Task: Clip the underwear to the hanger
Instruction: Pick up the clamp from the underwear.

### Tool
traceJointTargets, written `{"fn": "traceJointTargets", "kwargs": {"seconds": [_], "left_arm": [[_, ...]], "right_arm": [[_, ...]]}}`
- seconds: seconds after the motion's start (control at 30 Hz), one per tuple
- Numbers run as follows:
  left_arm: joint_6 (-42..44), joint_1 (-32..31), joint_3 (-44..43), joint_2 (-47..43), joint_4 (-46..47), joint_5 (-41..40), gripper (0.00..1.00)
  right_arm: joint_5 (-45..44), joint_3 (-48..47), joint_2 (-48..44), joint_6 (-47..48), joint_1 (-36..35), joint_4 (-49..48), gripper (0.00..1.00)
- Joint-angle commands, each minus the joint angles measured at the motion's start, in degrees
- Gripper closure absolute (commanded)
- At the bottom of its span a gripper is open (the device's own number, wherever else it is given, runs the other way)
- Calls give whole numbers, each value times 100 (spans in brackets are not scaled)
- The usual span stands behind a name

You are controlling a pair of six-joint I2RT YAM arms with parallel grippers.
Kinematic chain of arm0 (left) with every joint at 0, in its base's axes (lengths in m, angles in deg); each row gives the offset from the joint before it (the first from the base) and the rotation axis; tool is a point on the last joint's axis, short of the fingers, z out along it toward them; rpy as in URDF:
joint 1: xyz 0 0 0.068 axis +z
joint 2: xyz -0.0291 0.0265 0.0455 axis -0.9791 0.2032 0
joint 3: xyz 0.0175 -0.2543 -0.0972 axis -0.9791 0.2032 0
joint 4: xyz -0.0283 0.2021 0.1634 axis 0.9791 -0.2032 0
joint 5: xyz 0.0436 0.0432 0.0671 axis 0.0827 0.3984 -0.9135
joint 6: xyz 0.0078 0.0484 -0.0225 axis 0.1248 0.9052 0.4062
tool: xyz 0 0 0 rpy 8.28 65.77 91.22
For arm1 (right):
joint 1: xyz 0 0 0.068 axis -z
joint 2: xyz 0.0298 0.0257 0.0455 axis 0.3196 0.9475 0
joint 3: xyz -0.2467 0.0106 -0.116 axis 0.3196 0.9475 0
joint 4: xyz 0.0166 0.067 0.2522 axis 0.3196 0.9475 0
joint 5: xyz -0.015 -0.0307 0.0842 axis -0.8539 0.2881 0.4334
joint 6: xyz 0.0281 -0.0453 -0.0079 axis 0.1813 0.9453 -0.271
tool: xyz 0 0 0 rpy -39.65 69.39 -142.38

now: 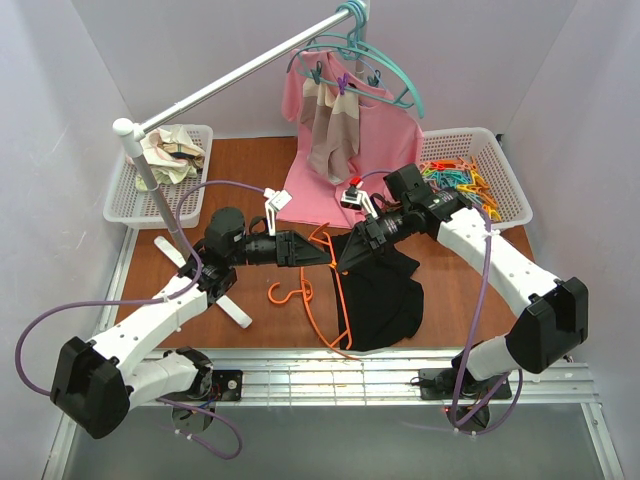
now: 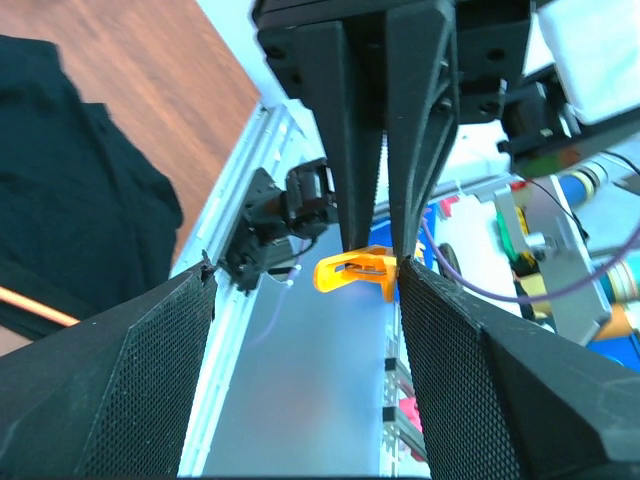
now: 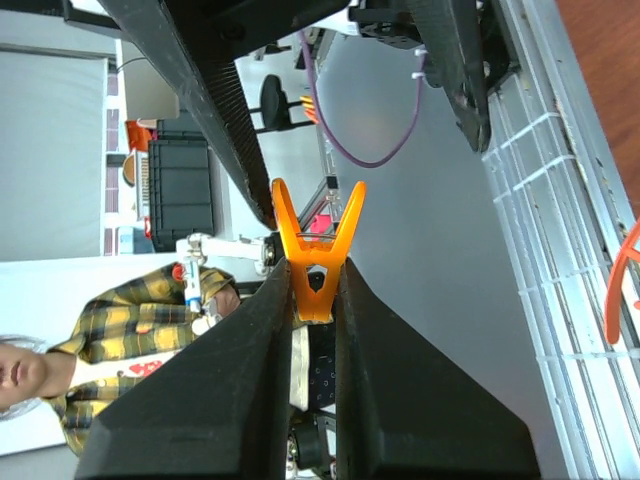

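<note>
The orange hanger [image 1: 322, 300] lies flat on the wooden table, with the black underwear [image 1: 388, 298] spread under its right part. My right gripper [image 1: 346, 256] hovers above them, shut on a small orange clothes peg [image 3: 316, 262] that sticks out past its fingertips with its prongs apart. Facing it tip to tip is my left gripper [image 1: 322, 250]. In the left wrist view the left gripper [image 2: 305, 275] stands open, and the peg [image 2: 355, 272] sits just beyond its fingertips, close to the right finger. The underwear [image 2: 70, 200] and a sliver of hanger [image 2: 35, 305] show at the left there.
A white basket [image 1: 500, 160] of coloured pegs stands at the back right. Another white basket [image 1: 125, 195] with crumpled cloth is at the back left. A pink shirt [image 1: 330, 190] and striped cloth hang from teal hangers on the rail [image 1: 240, 72]. The rail's white foot [image 1: 235, 310] lies under the left arm.
</note>
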Motion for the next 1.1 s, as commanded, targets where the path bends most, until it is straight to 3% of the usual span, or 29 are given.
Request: {"fn": "traceJointTargets", "kwargs": {"seconds": [0.0,0.53,1.07], "left_arm": [[-202,15,-76,3,350,455,34],[-783,15,73,266,1309,1071,46],[-976,14,170,337,1547,1176,90]], "right_arm": [[420,-32,-67,-156,-60,-292,95],[359,-182,117,-147,-69,-354,97],[280,-94,109,-121,-78,-372,92]]}}
